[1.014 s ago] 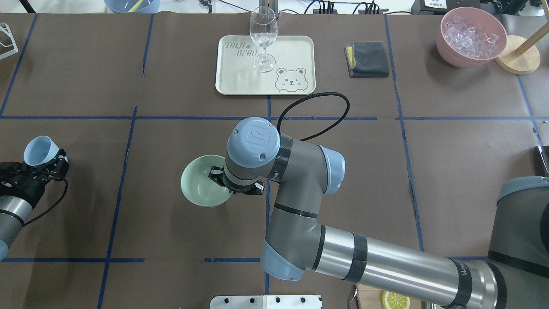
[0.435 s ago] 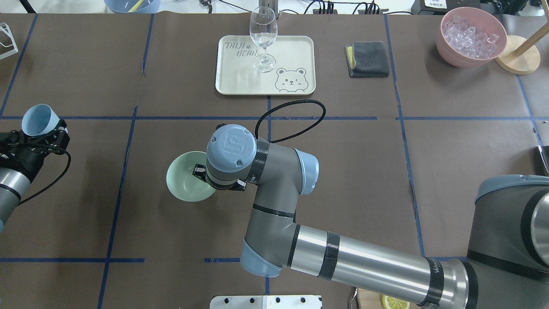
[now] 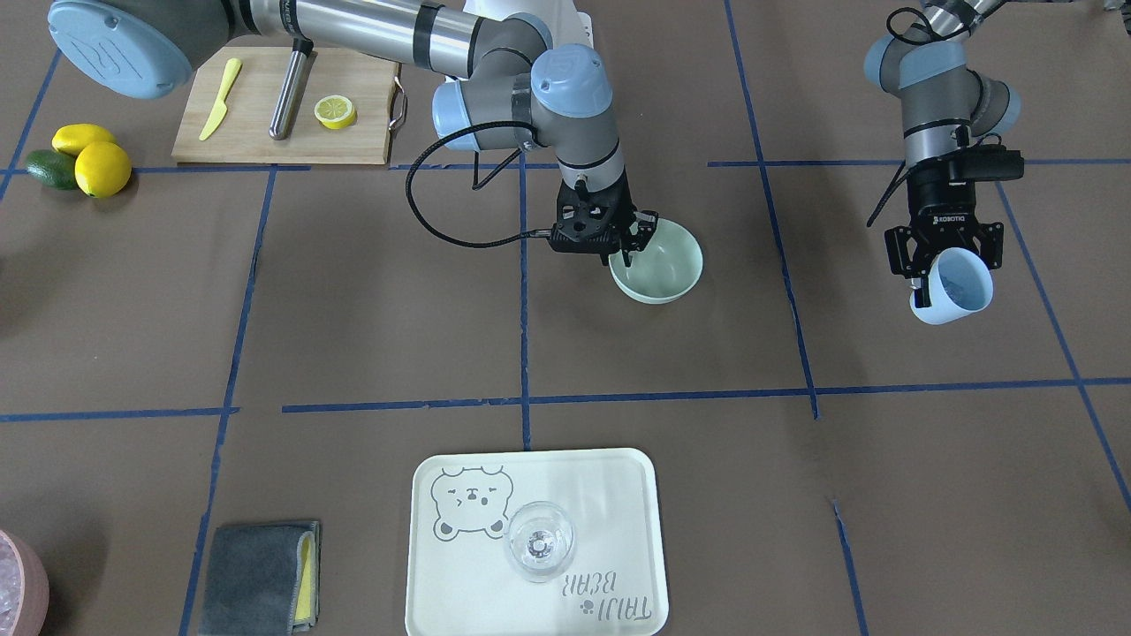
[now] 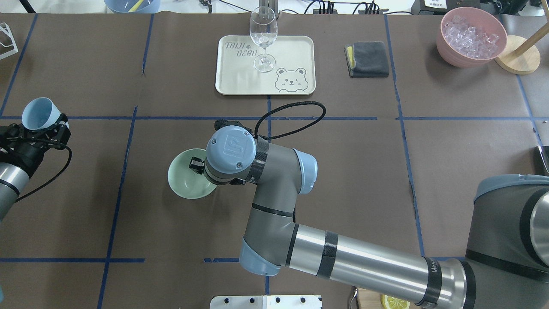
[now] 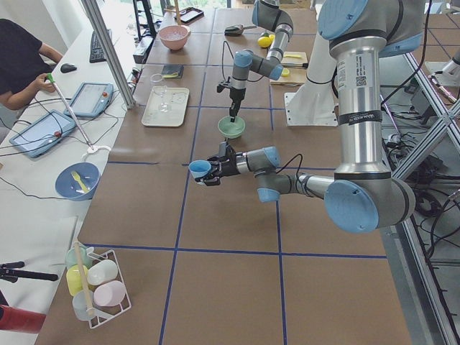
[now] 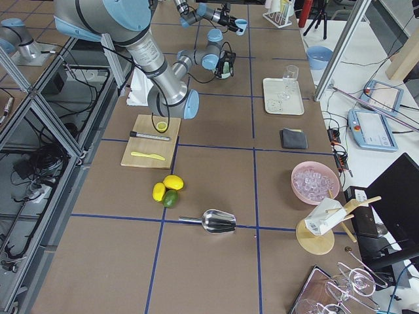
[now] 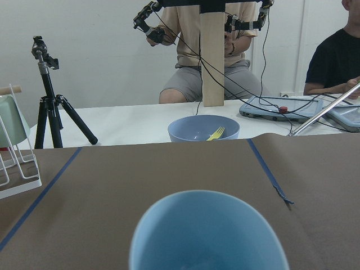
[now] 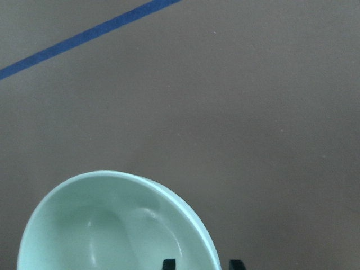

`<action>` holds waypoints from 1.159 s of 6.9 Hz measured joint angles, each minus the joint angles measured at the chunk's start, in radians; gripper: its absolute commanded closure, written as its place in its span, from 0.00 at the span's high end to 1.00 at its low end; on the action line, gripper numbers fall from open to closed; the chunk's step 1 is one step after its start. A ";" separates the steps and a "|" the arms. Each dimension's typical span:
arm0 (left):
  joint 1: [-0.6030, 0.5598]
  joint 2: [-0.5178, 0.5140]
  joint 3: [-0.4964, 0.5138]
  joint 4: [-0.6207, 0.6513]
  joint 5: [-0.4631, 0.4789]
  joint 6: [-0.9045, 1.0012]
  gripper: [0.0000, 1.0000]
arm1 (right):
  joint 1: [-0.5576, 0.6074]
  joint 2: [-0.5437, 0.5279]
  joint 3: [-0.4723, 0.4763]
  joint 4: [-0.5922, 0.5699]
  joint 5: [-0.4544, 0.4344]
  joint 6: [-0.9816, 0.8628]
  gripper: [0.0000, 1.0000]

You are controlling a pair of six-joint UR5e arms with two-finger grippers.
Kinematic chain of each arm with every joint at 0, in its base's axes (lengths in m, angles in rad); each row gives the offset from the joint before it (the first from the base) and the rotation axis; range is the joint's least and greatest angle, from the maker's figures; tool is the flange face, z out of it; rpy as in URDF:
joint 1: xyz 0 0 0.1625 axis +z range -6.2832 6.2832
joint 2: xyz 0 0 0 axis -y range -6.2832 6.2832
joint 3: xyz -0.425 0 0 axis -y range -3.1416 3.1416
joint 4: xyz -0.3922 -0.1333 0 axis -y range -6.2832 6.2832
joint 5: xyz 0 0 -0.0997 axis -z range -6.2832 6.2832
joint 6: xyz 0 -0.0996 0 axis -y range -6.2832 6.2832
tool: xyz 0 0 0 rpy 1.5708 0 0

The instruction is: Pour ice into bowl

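Observation:
The pale green bowl (image 4: 183, 182) sits left of the table's middle and also shows in the front view (image 3: 664, 269). My right gripper (image 3: 629, 250) is opening at the bowl's rim; the right wrist view shows the rim (image 8: 191, 225) between the two fingertips. The bowl looks empty. My left gripper (image 4: 43, 128) is at the table's far left, shut on a light blue cup (image 4: 36, 113) that it holds tilted in the air. I cannot tell what is inside the cup (image 3: 959, 287). Ice (image 4: 469, 36) lies heaped in a pink bowl (image 4: 446, 47) at the back right.
A cream tray (image 4: 291, 51) with a wine glass (image 4: 263, 36) stands at the back middle, with a grey cloth (image 4: 367, 59) to its right. A cutting board (image 3: 265, 132) with a lemon half and a knife lies near the robot's base. A blue bowl (image 7: 202, 129) stands beyond the table's far left edge.
My right gripper has slid the green bowl to the left. My left gripper has carried the blue cup further from the robot and holds it at the far left.

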 measured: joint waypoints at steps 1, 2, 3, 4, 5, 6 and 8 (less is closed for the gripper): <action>0.000 -0.001 -0.021 -0.001 -0.016 0.035 0.00 | 0.002 -0.001 0.010 0.006 -0.004 0.010 1.00; 0.003 -0.003 -0.041 0.000 -0.033 0.082 0.00 | 0.009 -0.008 0.035 0.006 -0.003 0.014 1.00; 0.011 -0.009 -0.050 0.002 -0.019 0.118 0.00 | 0.024 -0.040 0.091 0.002 0.002 0.014 1.00; 0.034 -0.016 -0.053 0.004 0.030 0.143 0.00 | 0.042 -0.109 0.180 -0.002 0.006 0.012 1.00; 0.083 -0.033 -0.056 0.016 0.114 0.164 0.00 | 0.065 -0.192 0.270 -0.004 0.023 0.006 1.00; 0.141 -0.061 -0.069 0.061 0.200 0.175 0.00 | 0.099 -0.264 0.334 -0.003 0.066 0.000 1.00; 0.225 -0.106 -0.148 0.265 0.278 0.206 0.00 | 0.153 -0.384 0.426 0.000 0.138 -0.047 1.00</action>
